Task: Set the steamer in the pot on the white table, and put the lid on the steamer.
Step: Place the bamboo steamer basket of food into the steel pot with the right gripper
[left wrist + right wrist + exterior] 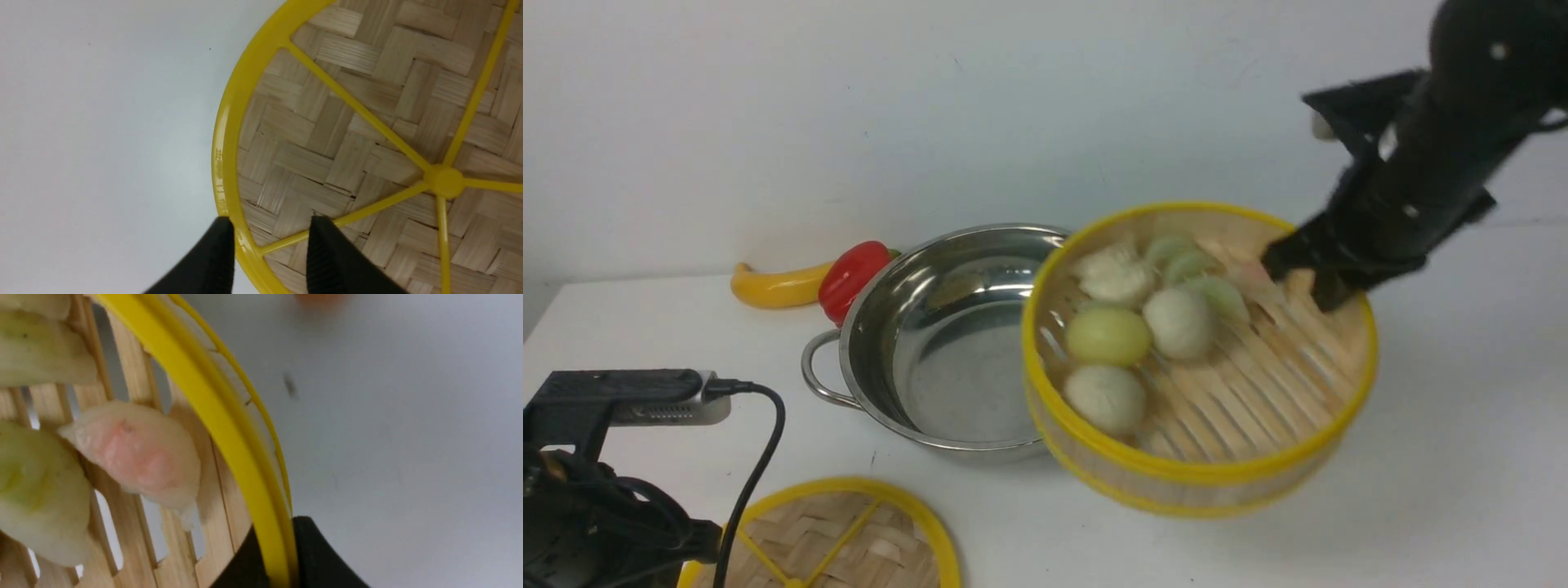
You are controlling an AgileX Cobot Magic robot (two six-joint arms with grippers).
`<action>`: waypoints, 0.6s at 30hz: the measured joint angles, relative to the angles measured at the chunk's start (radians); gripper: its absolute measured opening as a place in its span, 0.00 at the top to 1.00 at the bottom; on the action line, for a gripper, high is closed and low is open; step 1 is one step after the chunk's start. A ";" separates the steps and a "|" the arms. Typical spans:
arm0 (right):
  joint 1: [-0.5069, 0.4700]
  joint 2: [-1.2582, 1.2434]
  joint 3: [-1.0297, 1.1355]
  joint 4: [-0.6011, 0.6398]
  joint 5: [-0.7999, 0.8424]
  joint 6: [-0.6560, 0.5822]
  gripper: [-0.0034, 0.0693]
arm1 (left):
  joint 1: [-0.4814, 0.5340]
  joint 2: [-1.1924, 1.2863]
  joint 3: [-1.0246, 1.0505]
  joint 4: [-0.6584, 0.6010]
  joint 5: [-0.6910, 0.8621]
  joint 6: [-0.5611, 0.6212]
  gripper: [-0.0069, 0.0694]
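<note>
The steamer (1176, 490), a bamboo basket with a yellow rim, hangs tilted above the white table (1462, 457), and its left side overlaps the right edge of the pot (947, 343). Several buns and dumplings (1131, 335) lie on its slatted floor. My right gripper (1298, 273) is shut on its far rim, one finger inside and one outside (280, 555). The empty steel pot stands on the table. The woven lid (849, 531) lies flat at the front left. My left gripper (269, 245) is open just above it, its fingers on either side of the lid's yellow rim (222, 163).
A banana (772, 286) and a red pepper (854, 278) lie behind the pot's left side, close to the back wall. The left arm's camera and black cable (662, 396) sit at the front left, beside the pot's near handle (817, 380).
</note>
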 joint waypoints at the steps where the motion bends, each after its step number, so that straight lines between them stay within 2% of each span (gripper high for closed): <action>1: 0.017 0.054 -0.093 -0.006 0.001 -0.001 0.89 | 0.000 0.000 0.000 0.000 0.000 0.000 0.59; 5: 0.069 0.262 -0.430 -0.006 -0.002 -0.001 0.89 | 0.000 0.000 0.000 -0.014 0.000 0.000 0.59; 11: 0.096 0.511 -0.759 0.052 -0.002 -0.001 0.89 | 0.000 0.000 0.000 -0.019 -0.004 0.000 0.59; 18: 0.096 0.638 -0.800 0.064 0.017 -0.007 0.89 | 0.000 0.000 0.000 -0.052 -0.007 0.028 0.59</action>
